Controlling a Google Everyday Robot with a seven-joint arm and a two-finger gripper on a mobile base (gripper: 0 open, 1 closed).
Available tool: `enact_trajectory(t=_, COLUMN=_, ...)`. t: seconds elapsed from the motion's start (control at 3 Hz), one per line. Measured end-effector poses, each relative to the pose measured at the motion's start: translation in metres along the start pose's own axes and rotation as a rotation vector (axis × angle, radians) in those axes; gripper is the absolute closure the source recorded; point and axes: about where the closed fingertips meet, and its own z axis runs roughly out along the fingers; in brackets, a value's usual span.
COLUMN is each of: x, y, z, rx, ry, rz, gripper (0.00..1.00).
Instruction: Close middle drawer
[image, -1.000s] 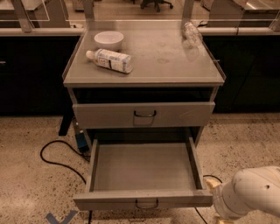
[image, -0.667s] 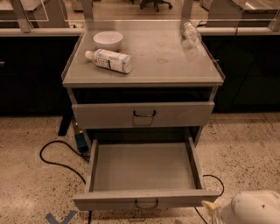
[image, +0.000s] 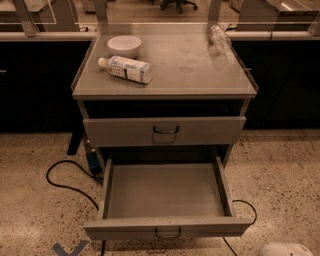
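Arm (image: 285, 249) sunk to lower-right corner, pincer unseen; middle drawer (image: 165, 192) open; speckled floor (image: 280, 165), grey cabinet top (image: 185, 70)

Only a rounded white part of the robot's arm (image: 285, 249) showed, low in the frame's lower right corner and cut off by the bottom edge. The gripper itself was out of view, so its place and pose could not be told.
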Motion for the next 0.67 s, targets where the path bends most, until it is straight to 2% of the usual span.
enact_trajectory(t=0.33, x=0.0, y=0.0, z=0.0, rx=0.0, ry=0.0, rz=0.0, gripper=0.0)
enact_trajectory(t=0.67, x=0.002, y=-0.029, z=0.021, rx=-0.021, ry=0.013, rz=0.01, gripper=0.0)
